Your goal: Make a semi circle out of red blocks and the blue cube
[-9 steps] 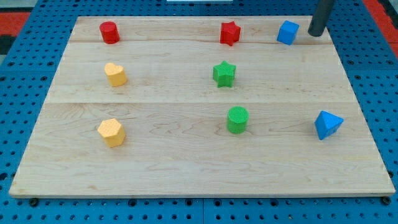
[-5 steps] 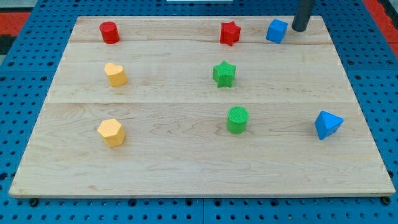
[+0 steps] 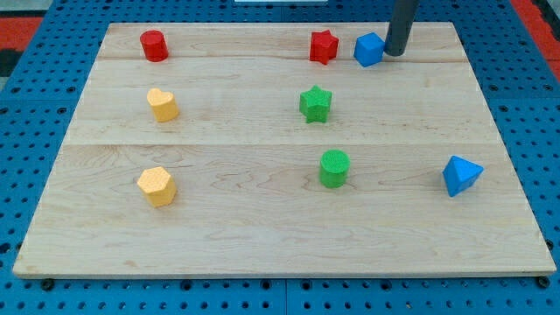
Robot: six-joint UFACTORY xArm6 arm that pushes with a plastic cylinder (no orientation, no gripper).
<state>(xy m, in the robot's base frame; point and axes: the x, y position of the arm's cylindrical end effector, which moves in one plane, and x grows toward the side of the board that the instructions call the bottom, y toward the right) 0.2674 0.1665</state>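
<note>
As my tip (image 3: 395, 54) pressed against the right side of the small blue plastic cube (image 3: 368, 49), that cube had slid leftward along the wooden board's (image 3: 262, 219) top edge; it now sat just beside the red star-shaped block (image 3: 323, 46); the red cylinder block (image 3: 154, 45) lay well apart at top left; there is no claw, only a rod holding nothing; the arc seemed barely begun.

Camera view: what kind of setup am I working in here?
Probably a lab tabletop rig for block pushing. A wooden board lies on a blue perforated base, scattered with small coloured blocks, and my tip sits right beside the blue cube, on its right in the view.
</note>
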